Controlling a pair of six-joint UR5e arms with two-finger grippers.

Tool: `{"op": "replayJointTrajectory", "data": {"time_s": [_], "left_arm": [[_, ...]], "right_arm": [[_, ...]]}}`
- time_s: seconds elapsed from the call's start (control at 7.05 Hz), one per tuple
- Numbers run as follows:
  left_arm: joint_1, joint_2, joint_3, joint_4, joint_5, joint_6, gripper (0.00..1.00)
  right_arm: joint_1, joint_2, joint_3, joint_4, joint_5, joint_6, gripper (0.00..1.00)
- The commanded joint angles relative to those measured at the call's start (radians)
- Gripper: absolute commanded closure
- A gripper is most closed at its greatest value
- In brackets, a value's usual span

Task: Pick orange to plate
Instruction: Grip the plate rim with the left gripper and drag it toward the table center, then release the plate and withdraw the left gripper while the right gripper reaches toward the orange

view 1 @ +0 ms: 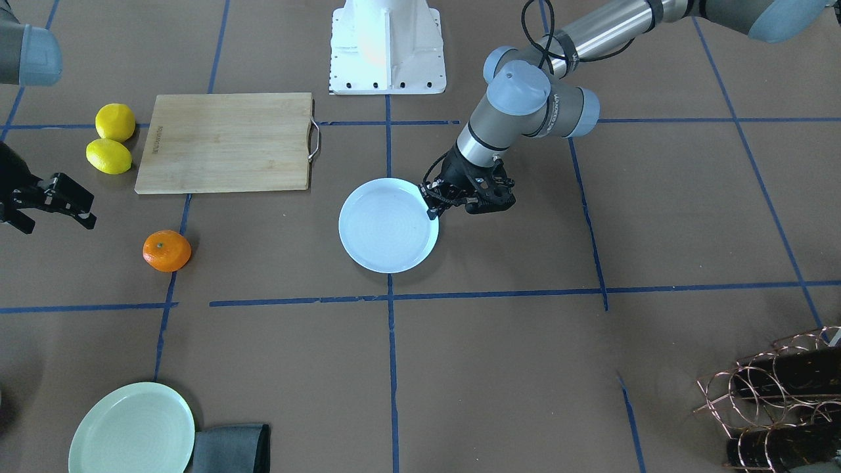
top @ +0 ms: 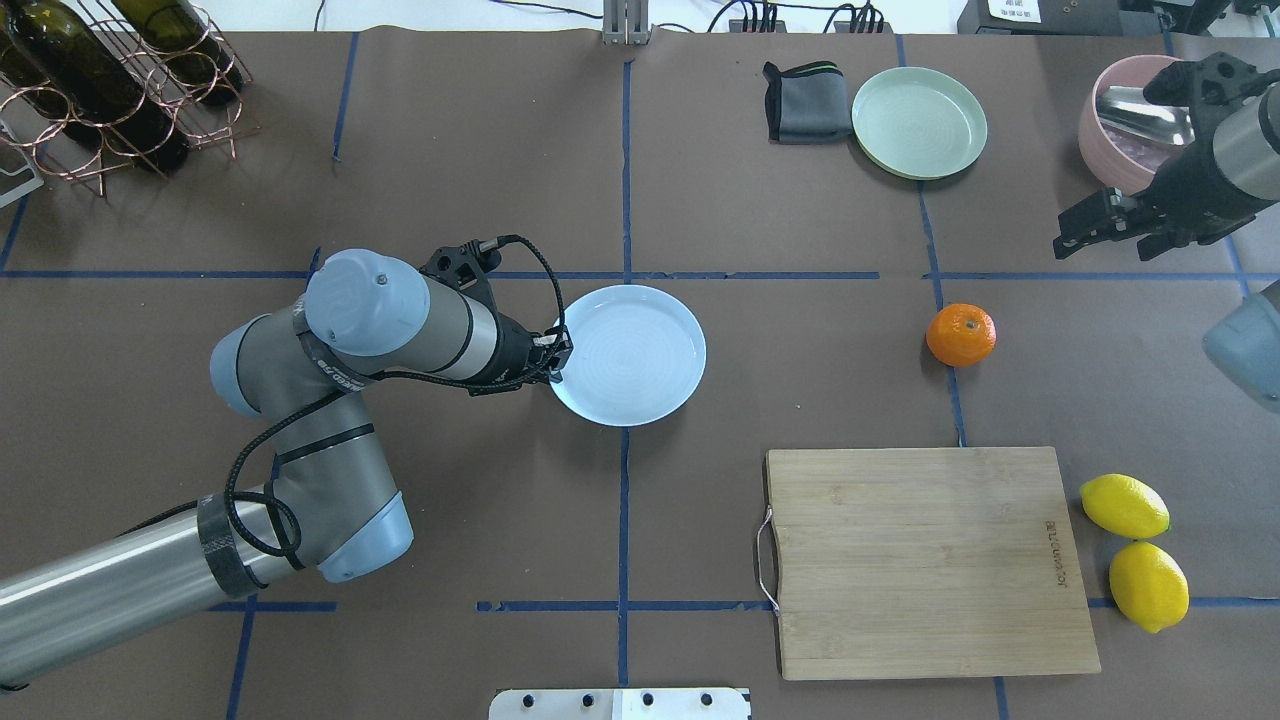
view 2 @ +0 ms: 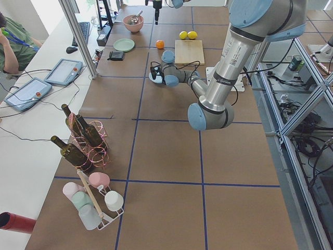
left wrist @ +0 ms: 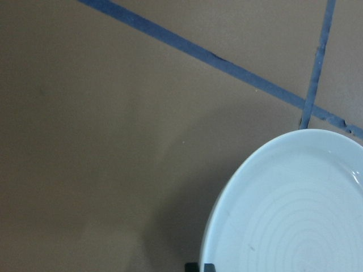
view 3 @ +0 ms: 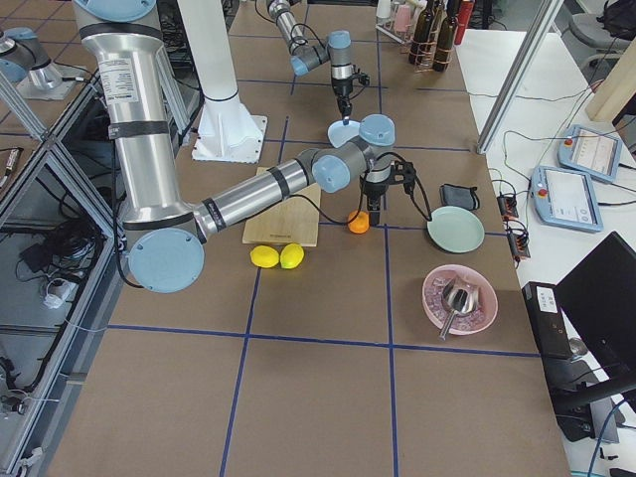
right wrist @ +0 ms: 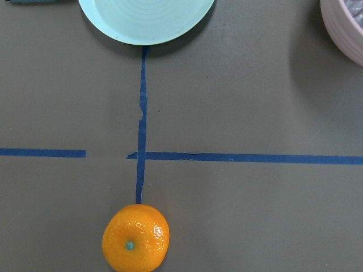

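The orange (top: 961,334) lies alone on the brown table, right of centre, and also shows at the bottom of the right wrist view (right wrist: 135,238). My right gripper (top: 1100,248) hangs open and empty above the table, beyond the orange and to its right. The pale bluish-white plate (top: 628,355) rests near the table's middle. My left gripper (top: 558,362) is low at the plate's left rim. Its fingers look pinched on that rim (left wrist: 211,249), though only their tips show in the left wrist view.
A wooden cutting board (top: 925,560) lies near the robot's side, with two lemons (top: 1124,505) to its right. A mint-green plate (top: 919,122), a grey cloth (top: 805,100) and a pink bowl (top: 1110,120) sit at the far right. A bottle rack (top: 100,80) stands far left.
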Motion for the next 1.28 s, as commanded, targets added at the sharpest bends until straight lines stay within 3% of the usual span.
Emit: {"op": "replayJointTrajectory", "data": {"time_s": [0.0,0.14,0.43,0.57,0.85,1.14], "left_arm": [[-0.009,0.005,-0.008,0.003,0.005,0.009,0.00],[-0.050,0.005,-0.019,0.009,-0.005,0.047,0.00],[-0.171,0.012,-0.039,0.016,-0.146,0.107,0.00],[-0.190,0.043,-0.074,0.045,-0.156,0.156,0.00],[-0.237,0.049,-0.155,0.227,-0.156,0.323,0.00],[-0.267,0.101,-0.201,0.242,-0.156,0.373,0.00]], "right_arm": [[-0.012,0.001,-0.001,0.001,-0.003,0.001,0.00],[-0.037,0.003,-0.005,0.001,-0.018,0.015,0.00],[-0.128,0.006,-0.006,0.033,-0.093,0.082,0.00],[-0.176,0.009,-0.023,0.097,-0.132,0.145,0.00],[-0.253,0.058,-0.090,0.120,-0.204,0.190,0.00],[-0.270,0.093,-0.144,0.120,-0.222,0.181,0.00]]}}
